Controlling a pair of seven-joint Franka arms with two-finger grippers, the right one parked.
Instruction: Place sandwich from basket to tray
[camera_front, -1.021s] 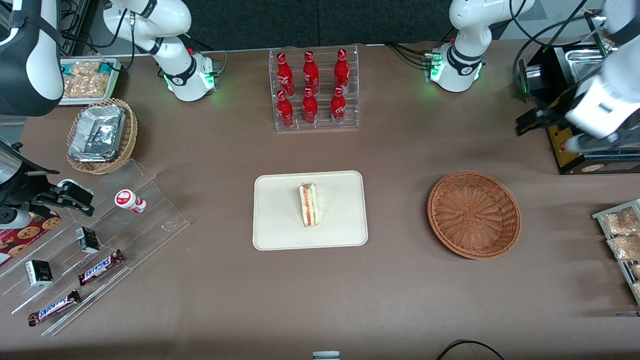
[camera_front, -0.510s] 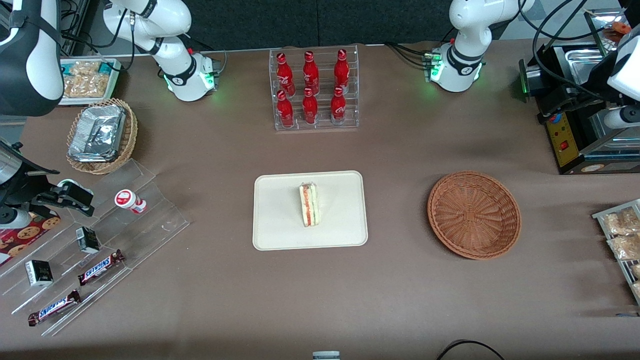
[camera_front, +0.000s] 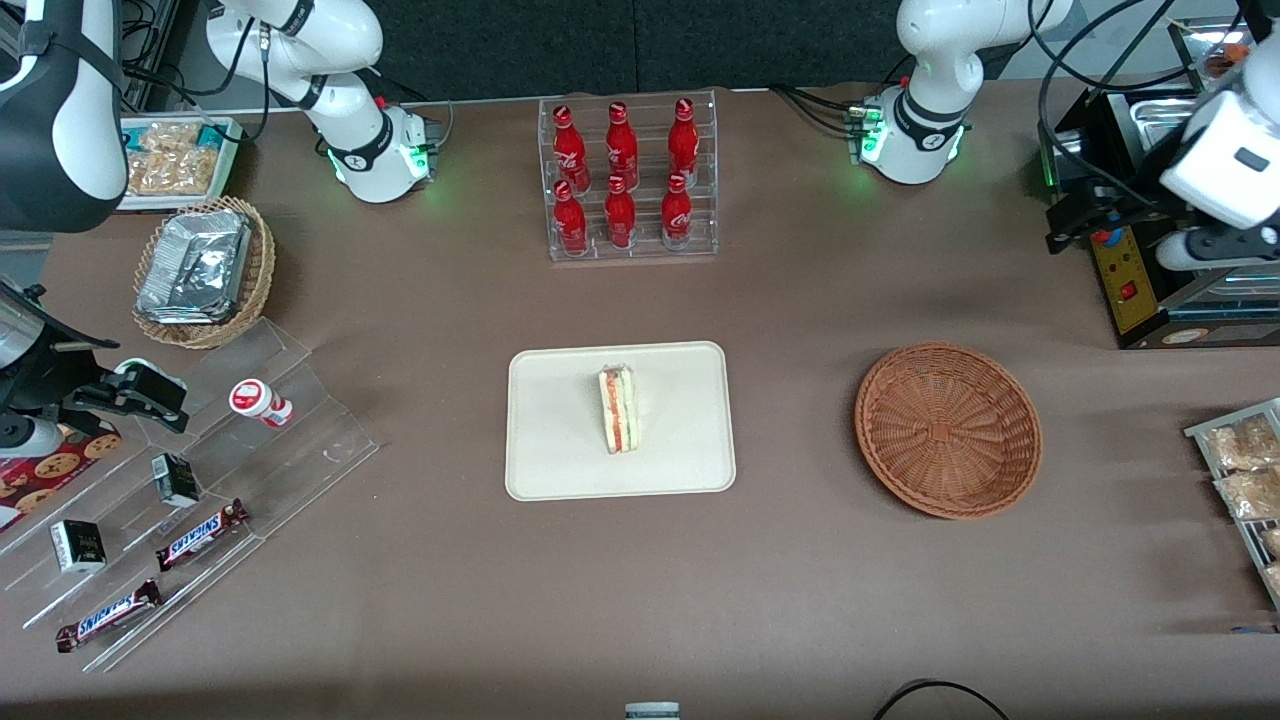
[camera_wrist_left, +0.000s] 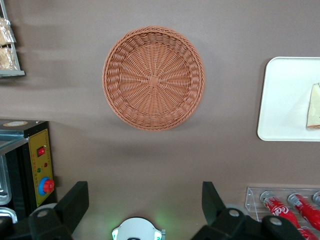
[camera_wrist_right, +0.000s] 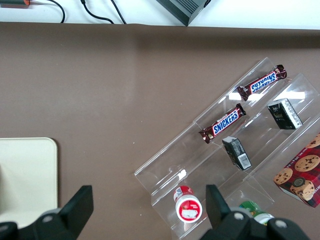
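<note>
Sandwich sits on the tray, soft and slippery-wrapped, likely best pinched across its bread faces; gripper hangs spread wide, high near the empty basket.

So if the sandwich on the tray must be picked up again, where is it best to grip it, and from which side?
Likely from straight above, jaws closing on the two flat bread faces. The sandwich stands on edge on the tray, filling stripe facing up, so its thin width fits between open jaws. The gripper is open, high above the table beside the empty basket.
</note>
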